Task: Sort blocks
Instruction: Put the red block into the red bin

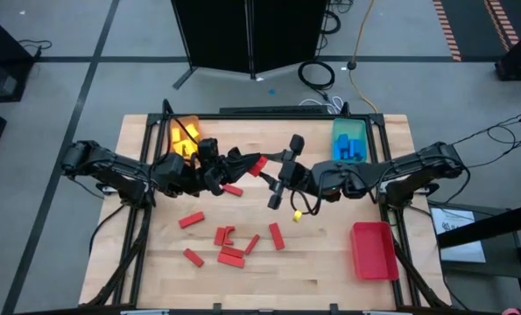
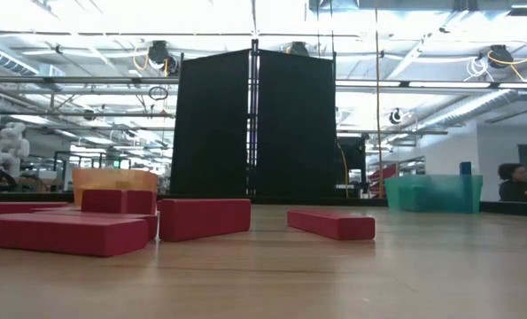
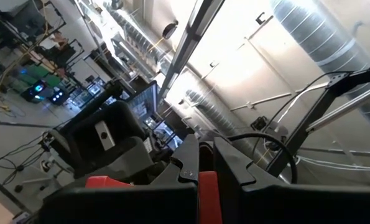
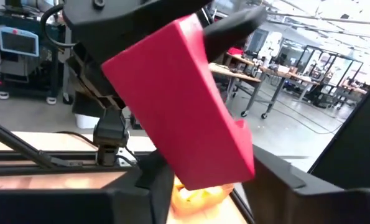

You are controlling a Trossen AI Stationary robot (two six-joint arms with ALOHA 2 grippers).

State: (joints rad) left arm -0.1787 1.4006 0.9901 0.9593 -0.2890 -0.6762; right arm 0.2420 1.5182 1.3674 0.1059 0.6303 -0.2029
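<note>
A red block hangs in the air above the middle of the table, between my two grippers. My left gripper reaches in from the table's left and is shut on it. From the table's right comes my right gripper. In the right wrist view its fingers stand against the two sides of the block's nearer end. Several more red blocks lie flat on the table nearer the front edge, and a small yellow tag hangs on the right arm's cable. The low view shows neither gripper. My left gripper pinches the block's far part between its two fingers, slanting upward from the table's left. The block is lifted clear of the table and tilted. My right gripper has the block's other end between its two fingers, coming level from the table's right. The block stands tilted above these fingers.
An orange tray with yellow blocks stands at the far left, and a teal tray with blue blocks at the far right. A red tray sits at the near right. Bare wood lies at the table's near left.
</note>
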